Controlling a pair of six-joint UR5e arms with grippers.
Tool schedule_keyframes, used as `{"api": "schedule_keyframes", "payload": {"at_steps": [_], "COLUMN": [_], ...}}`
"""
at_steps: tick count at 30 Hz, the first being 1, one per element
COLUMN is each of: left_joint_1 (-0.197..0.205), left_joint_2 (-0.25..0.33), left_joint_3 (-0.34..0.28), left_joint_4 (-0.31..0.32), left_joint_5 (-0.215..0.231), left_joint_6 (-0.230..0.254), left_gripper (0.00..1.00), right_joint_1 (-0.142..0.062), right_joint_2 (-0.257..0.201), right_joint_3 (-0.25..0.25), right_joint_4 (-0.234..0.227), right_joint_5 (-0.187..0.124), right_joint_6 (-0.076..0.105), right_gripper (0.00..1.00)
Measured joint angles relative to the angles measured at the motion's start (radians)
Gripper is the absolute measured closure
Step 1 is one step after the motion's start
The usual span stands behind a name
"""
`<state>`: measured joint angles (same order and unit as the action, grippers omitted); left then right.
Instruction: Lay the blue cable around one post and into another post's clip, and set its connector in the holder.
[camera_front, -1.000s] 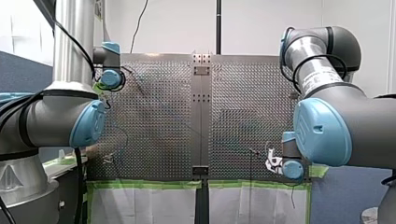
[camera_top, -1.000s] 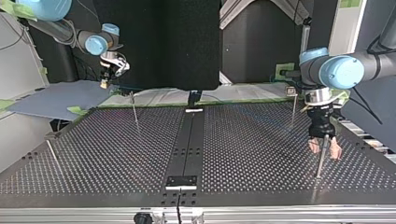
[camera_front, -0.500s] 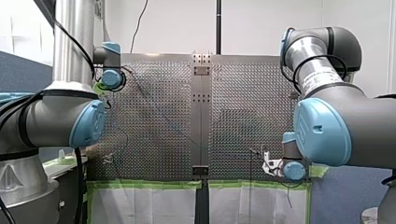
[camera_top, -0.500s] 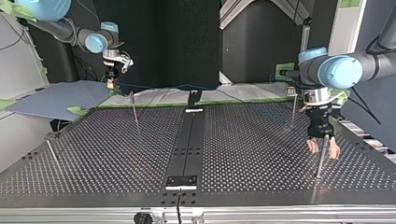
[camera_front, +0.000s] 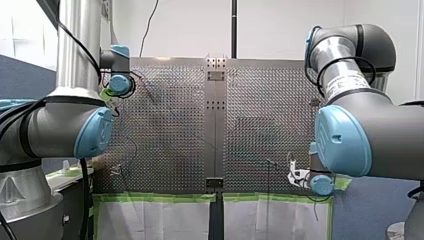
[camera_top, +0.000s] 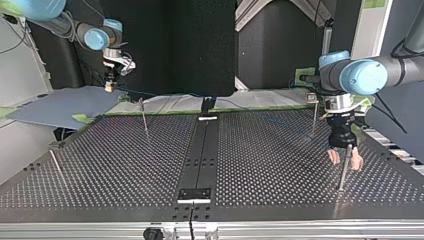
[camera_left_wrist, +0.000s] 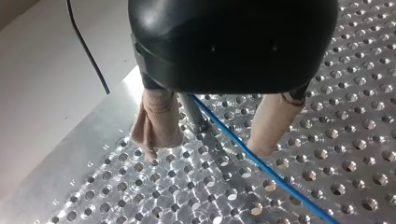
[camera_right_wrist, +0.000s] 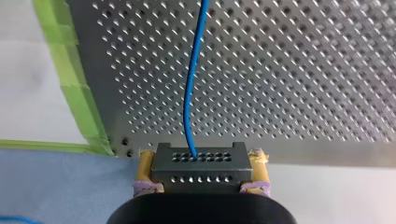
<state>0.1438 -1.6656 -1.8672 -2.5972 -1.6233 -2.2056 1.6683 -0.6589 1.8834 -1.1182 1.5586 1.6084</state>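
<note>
Blue cable (camera_right_wrist: 189, 93): one end goes into the dark connector (camera_right_wrist: 196, 169). You can see that block pinched between the yellow pads (camera_right_wrist: 145, 170) of the right gripper (camera_right_wrist: 201, 159), clamped on both short sides, with the cable rising straight out of its holed face. (The top view puts this gripper at the far left, off the far edge of the table (camera_top: 125, 165) and above a blue-grey sheet (camera_top: 60, 107).) Under the gripper in its wrist view: the table's edge and a strip of green tape (camera_right_wrist: 74, 84).

From there the cable runs out over the perforated plate. In the top view it is only a thin, faint line heading toward the right side.

Left gripper (camera_left_wrist: 205, 150): released and holding nothing, beige-wrapped fingers (camera_left_wrist: 159, 119) spread wide. You'll find them astride a thin metal post (camera_left_wrist: 192, 112), one finger on each side, tips close above the plate. The cable passes between the fingers too, tight beside the post and on across the holes. From this angle you cannot tell whether it touches the post.

Other posts in the top view:
- A second post (camera_top: 144, 117) stands near the far edge, left of the centre strip (camera_top: 200, 150).
- A third post (camera_top: 313, 117) stands near the far edge at the right.
- A leaning post (camera_top: 56, 162) stands by the left edge.
</note>
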Motion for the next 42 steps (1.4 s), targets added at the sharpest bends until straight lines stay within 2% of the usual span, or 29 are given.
{"api": "schedule_keyframes", "payload": {"at_steps": [3, 5, 8, 12, 15, 18, 27, 31, 38, 42], "left_joint_1": [-0.001, -0.001, -0.002, -0.004, -0.005, -0.006, -0.016, -0.02, -0.03, -0.036], "left_joint_2": [0.0, 0.0, 0.0, 0.0, 0.0, 0.0, 0.0, 0.0, 0.0, 0.001], "left_joint_3": [0.0, 0.0, 0.0, 0.0, 0.0, 0.0, 0.0, -0.001, -0.001, -0.001], "left_joint_4": [0.0, 0.0, 0.0, -0.002, -0.003, -0.003, -0.008, -0.015, -0.018, -0.018], "left_joint_5": [0.0, 0.0, 0.0, 0.0, 0.001, 0.002, -0.008, -0.033, -0.051, -0.054], "left_joint_6": [0.0, 0.0, 0.0, -0.002, -0.005, -0.007, -0.027, -0.06, -0.113, -0.117], "left_gripper": [0.0, 0.0, 0.0, 0.0, 0.0, 0.0, 0.0, 0.0, 0.0, 0.0], "right_joint_1": [-0.01, -0.013, -0.015, -0.015, -0.014, -0.015, -0.017, -0.016, -0.013, -0.02], "right_joint_2": [-0.005, -0.006, -0.006, -0.006, -0.006, -0.005, -0.004, -0.004, -0.003, -0.003], "right_joint_3": [0.008, 0.009, 0.003, -0.013, -0.02, -0.024, -0.049, -0.051, -0.052, -0.053], "right_joint_4": [-0.028, -0.041, -0.045, -0.022, 0.0, 0.016, 0.074, 0.083, 0.085, 0.081], "right_joint_5": [-0.015, -0.031, -0.063, -0.107, -0.135, -0.164, -0.249, -0.257, -0.257, -0.248], "right_joint_6": [0.024, 0.027, 0.011, -0.015, -0.026, -0.033, -0.038, -0.037, -0.028, 0.0], "right_gripper": [0.98, 0.98, 0.98, 0.98, 0.98, 0.98, 0.98, 0.98, 0.98, 0.98]}}
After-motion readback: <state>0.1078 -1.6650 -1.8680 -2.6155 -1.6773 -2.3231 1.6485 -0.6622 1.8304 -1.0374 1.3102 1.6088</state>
